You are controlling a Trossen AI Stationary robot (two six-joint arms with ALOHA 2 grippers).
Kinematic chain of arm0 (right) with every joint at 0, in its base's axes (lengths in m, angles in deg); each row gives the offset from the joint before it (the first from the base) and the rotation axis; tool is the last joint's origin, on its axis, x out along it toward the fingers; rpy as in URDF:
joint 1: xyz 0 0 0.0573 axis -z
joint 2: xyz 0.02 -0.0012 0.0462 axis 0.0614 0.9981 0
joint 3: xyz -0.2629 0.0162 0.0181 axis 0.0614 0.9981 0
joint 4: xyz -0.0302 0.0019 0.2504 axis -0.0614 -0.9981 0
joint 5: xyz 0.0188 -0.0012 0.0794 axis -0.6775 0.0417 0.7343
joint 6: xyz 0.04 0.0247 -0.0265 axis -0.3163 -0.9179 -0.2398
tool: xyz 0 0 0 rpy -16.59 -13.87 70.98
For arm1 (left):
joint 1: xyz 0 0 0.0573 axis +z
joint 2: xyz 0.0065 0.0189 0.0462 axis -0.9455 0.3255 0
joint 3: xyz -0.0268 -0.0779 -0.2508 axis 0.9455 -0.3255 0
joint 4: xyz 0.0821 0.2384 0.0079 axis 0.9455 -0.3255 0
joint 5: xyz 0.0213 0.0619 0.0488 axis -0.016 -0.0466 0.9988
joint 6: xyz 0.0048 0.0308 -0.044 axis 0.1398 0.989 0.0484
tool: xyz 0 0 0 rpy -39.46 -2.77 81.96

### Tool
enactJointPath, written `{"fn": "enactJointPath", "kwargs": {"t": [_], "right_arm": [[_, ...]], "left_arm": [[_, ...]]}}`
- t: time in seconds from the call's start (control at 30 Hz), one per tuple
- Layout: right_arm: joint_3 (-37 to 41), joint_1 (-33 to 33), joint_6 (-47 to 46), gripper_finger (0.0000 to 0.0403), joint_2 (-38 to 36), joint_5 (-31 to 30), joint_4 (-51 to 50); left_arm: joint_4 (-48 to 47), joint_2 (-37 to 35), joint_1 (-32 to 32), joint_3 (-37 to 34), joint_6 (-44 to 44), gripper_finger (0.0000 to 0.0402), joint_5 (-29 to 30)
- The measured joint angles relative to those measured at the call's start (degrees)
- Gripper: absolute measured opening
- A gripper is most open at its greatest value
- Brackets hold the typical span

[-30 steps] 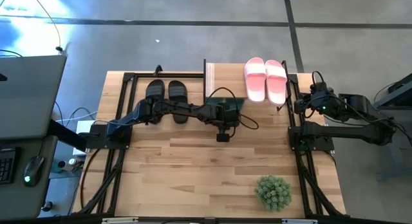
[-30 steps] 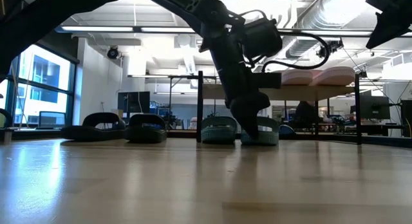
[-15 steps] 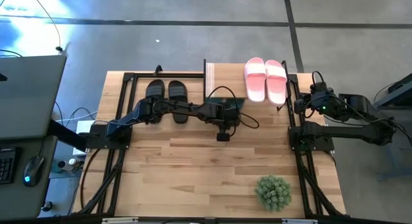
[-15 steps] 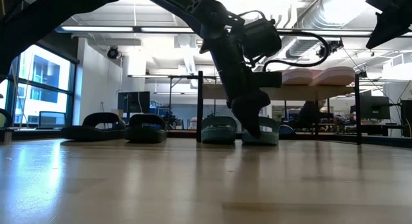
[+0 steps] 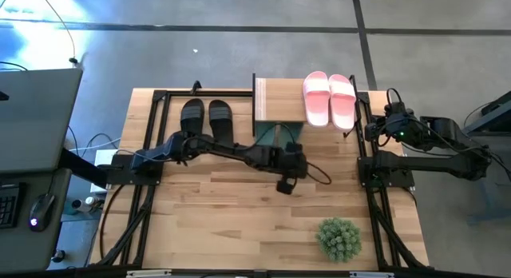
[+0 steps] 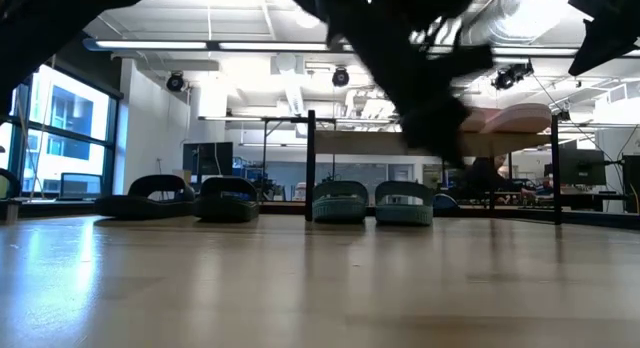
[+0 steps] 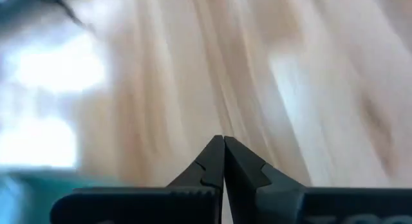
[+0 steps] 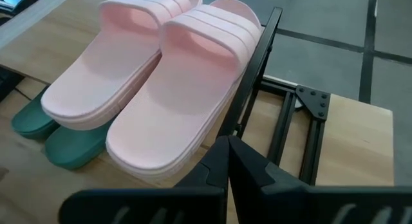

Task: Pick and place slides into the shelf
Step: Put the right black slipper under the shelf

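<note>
With the green slides (image 5: 281, 133) shelved behind my closed, empty left gripper (image 5: 284, 185), I next need the black slides (image 5: 207, 118).

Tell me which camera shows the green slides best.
The low view: both green slides stand side by side under the shelf. The high view shows only an edge; the right wrist view shows their ends beneath the pink slides.

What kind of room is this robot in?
Probably a robot lab or workshop. Bare pipes and ducts run across the ceiling, desks with computer screens stand behind the wooden table, and a keyboard and mouse sit on a desk beside it.
</note>
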Motion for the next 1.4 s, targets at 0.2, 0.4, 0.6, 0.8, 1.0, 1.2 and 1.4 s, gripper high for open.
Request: {"fn": "enactJointPath", "kwargs": {"t": [0.2,0.4,0.6,0.8,1.0,1.2,1.4], "right_arm": [[0.01,-0.01,0.45,0.0,0.0,-1.07,0.0],[0.01,-0.01,0.46,0.0,0.0,-1.07,-0.02],[0.0,0.01,0.46,0.0,0.0,-1.05,-0.48],[0.01,0.01,0.46,0.0,0.0,-0.91,-0.92],[0.0,-0.01,0.46,0.0,0.0,-0.96,-0.9],[0.0,0.0,0.46,0.0,0.0,-0.98,-0.87],[0.01,0.01,0.46,0.0,0.0,-0.98,-0.87]], "left_arm": [[2.27,-0.18,1.94,2.42,1.86,0.0001,3.44],[1.06,-0.15,1.31,2.44,1.88,0.0001,2.76],[-2.13,-0.49,-0.39,2.44,-1.49,0.0001,6.55],[-17.94,-4.88,-4.77,2.53,-7.39,0.0001,18.06],[-38.61,-8.86,-7.39,2.48,-19.46,0.0,20.11],[-53.7,-11.28,-9.66,2.46,-29.57,0.0,23.65],[-61.94,-14.68,-10.21,1.65,-39.03,0.0,29.37]]}}
